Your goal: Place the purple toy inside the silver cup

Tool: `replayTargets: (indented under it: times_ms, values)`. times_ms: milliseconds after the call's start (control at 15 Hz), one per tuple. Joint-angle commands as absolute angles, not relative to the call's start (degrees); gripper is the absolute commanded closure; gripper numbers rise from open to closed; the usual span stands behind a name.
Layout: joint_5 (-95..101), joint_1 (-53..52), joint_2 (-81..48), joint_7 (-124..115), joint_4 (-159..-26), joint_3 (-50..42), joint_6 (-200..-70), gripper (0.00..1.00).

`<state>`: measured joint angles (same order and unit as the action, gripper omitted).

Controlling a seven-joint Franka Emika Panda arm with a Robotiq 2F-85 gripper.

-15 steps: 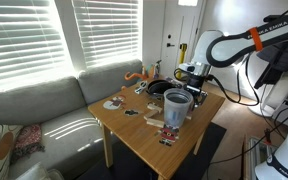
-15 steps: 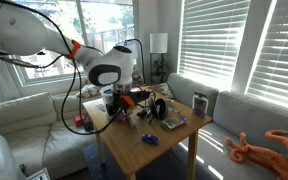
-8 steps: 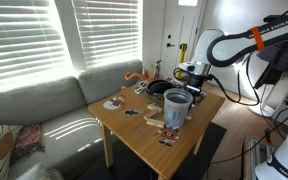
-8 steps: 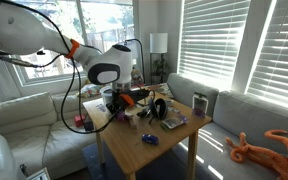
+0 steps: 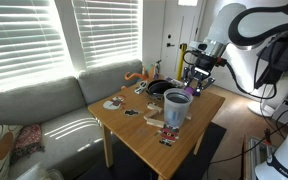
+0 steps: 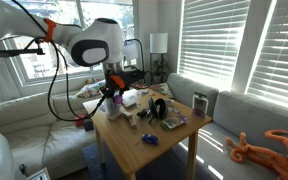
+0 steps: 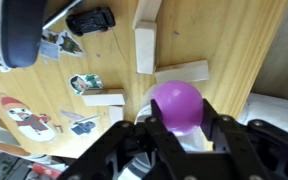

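In the wrist view a round purple toy [image 7: 176, 100] sits between the two black fingers [image 7: 152, 122] of my gripper [image 7: 182, 112], which is shut on it and holds it above the wooden table. The gripper [image 5: 197, 78] hangs over the table's edge farthest from the sofa, raised off the surface. The silver cup [image 5: 177, 107] stands upright near the table's middle, a little to the side of the gripper and lower. Seen from the opposite side, the gripper [image 6: 110, 88] is close above the cup [image 6: 200, 103].
Below the gripper lie several pale wooden blocks [image 7: 145, 45], a black toy car [image 7: 90, 20], picture cards [image 7: 84, 84] and a dark round bowl [image 7: 22, 30]. A pale round object [image 7: 189, 142] sits right under the toy. A sofa [image 5: 44, 110] borders the table.
The gripper has shut on the purple toy and the arm has risen, lifting it off the table.
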<state>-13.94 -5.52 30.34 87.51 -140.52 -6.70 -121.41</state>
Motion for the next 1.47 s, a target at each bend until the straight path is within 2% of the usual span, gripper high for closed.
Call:
replayTargets:
  times_ms: [0,400,733,800,933,1133,1267,1400]
  values:
    - [-11.6,-4.3,36.3,82.8,-140.9,-6.1,-123.5,0.84]
    - [-21.7,-15.0,35.2,96.4,-142.0,-11.5,-130.2,0.84]
    - [-28.8,-19.9,32.1,105.5,-142.1,-12.6,-128.8,0.84]
    - [-29.3,-19.8,31.5,106.6,-142.2,-12.3,-129.0,0.34]
    - [-30.1,-19.3,30.4,108.4,-142.0,-11.8,-128.9,0.27]
    - [-30.8,-18.5,30.1,109.8,-142.0,-11.0,-128.9,0.05]
    - [-30.6,-18.0,32.0,110.5,-142.7,-10.2,-129.7,0.00]
    - [-29.3,-16.7,34.6,110.2,-143.5,-8.9,-132.4,0.00]
